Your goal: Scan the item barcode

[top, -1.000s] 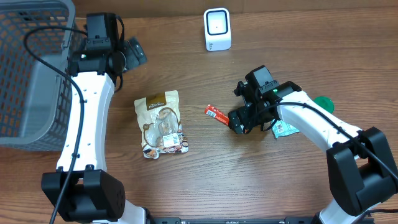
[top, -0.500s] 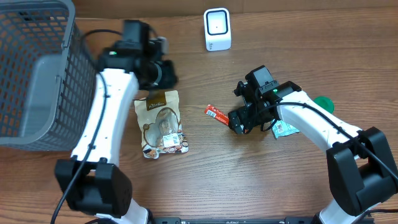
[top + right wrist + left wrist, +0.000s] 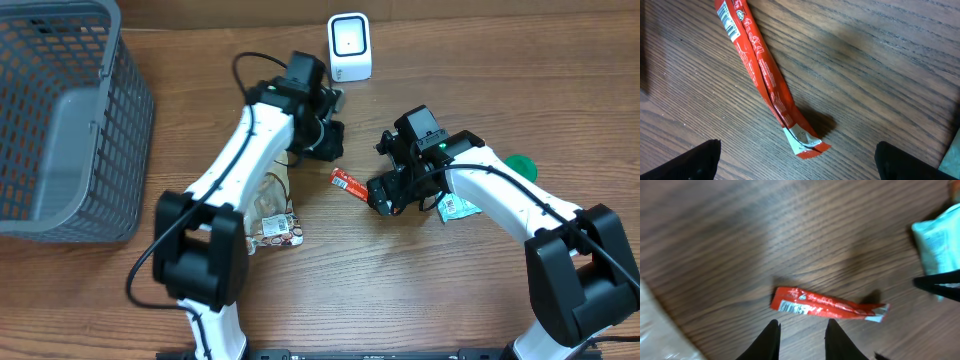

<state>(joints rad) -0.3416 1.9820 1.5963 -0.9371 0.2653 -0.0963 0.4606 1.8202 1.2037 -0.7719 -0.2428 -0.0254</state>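
A slim red packet (image 3: 350, 184) lies flat on the wooden table, left of my right gripper (image 3: 385, 195). Its barcode end (image 3: 792, 307) shows in the left wrist view, and its crimped tail (image 3: 805, 142) lies between my right fingers. My right gripper (image 3: 797, 150) is wide open and straddles that tail without touching it. My left gripper (image 3: 328, 145) hovers just behind the packet (image 3: 825, 304). Its fingers (image 3: 771, 340) stand a narrow gap apart with only bare wood between them. The white scanner (image 3: 349, 47) stands at the back.
A grey mesh basket (image 3: 60, 110) fills the far left. A beige snack pouch (image 3: 268, 222) lies partly under my left arm. A teal packet (image 3: 457, 207) and a green object (image 3: 520, 164) sit beside my right arm.
My left arm swung from beside the basket rightward across the pouch to the red packet, and its jaws narrowed. The right arm and the packet have not moved.
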